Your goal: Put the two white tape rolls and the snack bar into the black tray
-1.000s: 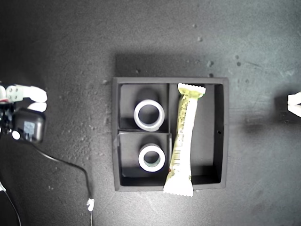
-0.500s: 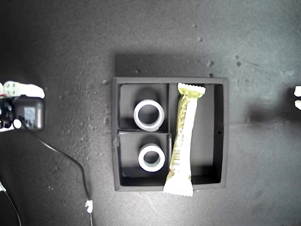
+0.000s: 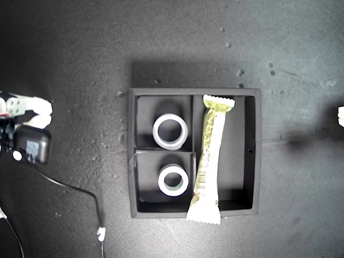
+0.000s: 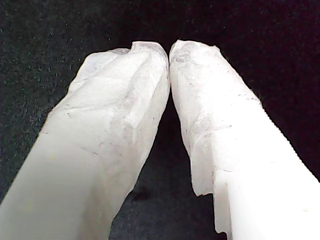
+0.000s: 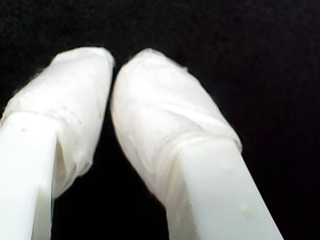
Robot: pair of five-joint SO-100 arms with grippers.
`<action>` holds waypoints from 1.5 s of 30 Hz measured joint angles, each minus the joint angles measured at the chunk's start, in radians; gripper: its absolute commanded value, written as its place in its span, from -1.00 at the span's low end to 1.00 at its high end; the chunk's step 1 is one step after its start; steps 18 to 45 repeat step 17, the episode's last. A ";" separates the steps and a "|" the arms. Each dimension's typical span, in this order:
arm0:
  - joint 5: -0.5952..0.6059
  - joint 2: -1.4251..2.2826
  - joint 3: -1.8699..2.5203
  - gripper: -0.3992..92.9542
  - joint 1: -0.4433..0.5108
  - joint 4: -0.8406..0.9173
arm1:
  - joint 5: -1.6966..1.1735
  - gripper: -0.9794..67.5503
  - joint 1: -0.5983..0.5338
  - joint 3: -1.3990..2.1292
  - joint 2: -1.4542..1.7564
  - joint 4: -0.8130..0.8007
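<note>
Black tray (image 3: 256, 156): square, with raised walls, sitting mid-scene on the dark mat (image 3: 75, 64). Two small compartments on the exterior view's left, one long compartment on its right.
Plain white tape roll (image 3: 170, 131): lying flat in the upper small compartment, open centre facing up.
Green-cored tape roll (image 3: 173, 180): lying flat in the lower small compartment, with a greenish tint inside the ring.
Snack bar (image 3: 209, 158): cream-yellow wrapper with green print, lying lengthwise in the long compartment, slightly tilted. Upper crimped end against the far wall; lower crimped end rides over the near wall and pokes out onto the mat.
My first gripper (image 4: 169, 50): taped white fingertips (image 4: 145, 57) touching at the tips, nothing between them, dark mat beyond.
My second gripper (image 5: 113, 67): taped white fingertips (image 5: 142, 70) pressed nearly together with only a sliver of gap, holding nothing.
Arms in exterior view: one arm (image 3: 24, 126) with a trailing black cable (image 3: 80, 191) at that view's left edge; a white sliver of another at its right edge. Which is first or second cannot be told.
</note>
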 measured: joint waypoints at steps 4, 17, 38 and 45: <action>0.000 0.000 0.000 -0.99 0.000 0.000 | -0.017 -0.97 0.000 0.000 0.000 0.003; 0.003 0.000 0.000 -0.99 0.000 0.000 | -0.018 -0.97 0.000 0.000 0.000 0.005; 0.003 0.000 0.000 -0.99 0.000 0.000 | -0.018 -0.97 0.000 0.000 0.000 0.005; 0.003 0.000 0.000 -0.99 0.000 0.000 | -0.018 -0.97 0.000 0.000 0.000 0.005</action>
